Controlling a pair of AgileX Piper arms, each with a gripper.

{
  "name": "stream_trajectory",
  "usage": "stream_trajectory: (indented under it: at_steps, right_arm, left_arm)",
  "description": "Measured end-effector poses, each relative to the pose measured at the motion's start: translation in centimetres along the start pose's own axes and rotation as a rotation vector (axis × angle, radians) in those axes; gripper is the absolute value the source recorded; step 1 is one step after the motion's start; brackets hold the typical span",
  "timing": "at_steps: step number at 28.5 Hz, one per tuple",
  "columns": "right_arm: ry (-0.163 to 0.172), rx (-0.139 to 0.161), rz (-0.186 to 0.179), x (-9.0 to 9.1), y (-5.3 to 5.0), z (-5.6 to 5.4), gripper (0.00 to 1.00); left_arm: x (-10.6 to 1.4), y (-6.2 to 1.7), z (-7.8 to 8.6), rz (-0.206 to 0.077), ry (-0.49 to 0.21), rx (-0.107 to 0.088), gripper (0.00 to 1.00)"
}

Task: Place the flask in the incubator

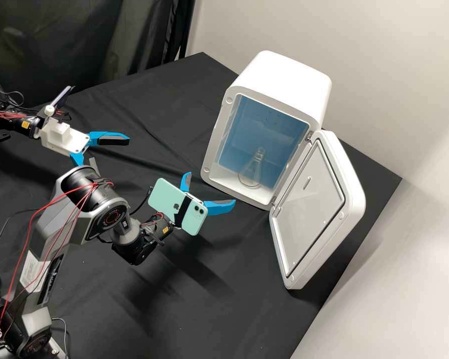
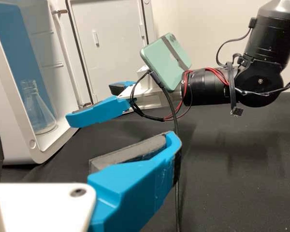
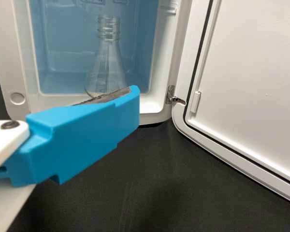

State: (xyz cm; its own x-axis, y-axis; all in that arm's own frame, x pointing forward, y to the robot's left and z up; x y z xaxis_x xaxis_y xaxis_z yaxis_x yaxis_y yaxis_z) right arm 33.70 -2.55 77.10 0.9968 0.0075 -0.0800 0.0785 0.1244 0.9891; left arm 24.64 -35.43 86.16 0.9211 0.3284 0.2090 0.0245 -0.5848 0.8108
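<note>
A clear glass flask (image 1: 254, 167) stands upright inside the white incubator (image 1: 284, 85), on the floor of its blue chamber. The incubator door (image 1: 314, 209) hangs wide open to the right. My right gripper (image 1: 209, 189) is open and empty just in front of the opening, a short way from the flask (image 3: 106, 67); one of its blue fingers (image 3: 82, 130) covers the flask's base. My left gripper (image 1: 97, 148) is open and empty at the far left of the bench, well away from the incubator. From there I see the flask (image 2: 36, 108) and the right gripper (image 2: 94, 104).
A green phone (image 1: 177, 205) is strapped on the right arm's wrist, with red and black cables along both arms. The open door (image 2: 116, 48) takes up the bench to the incubator's right, near the bench edge (image 1: 354, 249). A black curtain (image 1: 85, 35) hangs behind.
</note>
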Motion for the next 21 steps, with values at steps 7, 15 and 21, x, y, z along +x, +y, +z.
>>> stream_trajectory:
  at_steps: [7,15,21]
  right_arm:
    - [-0.008,0.001,0.003,-0.07,0.13,0.24,1.00]
    - [-0.004,0.000,0.011,-0.10,0.38,0.10,1.00]
    - [-0.004,0.000,0.011,-0.10,0.38,0.10,1.00]
  left_arm:
    - [0.00,0.00,0.01,0.000,-0.001,0.000,1.00]
    - [0.00,-0.01,0.04,-0.001,-0.004,0.002,1.00]
    - [0.01,-0.06,0.17,-0.003,-0.019,0.010,1.00]
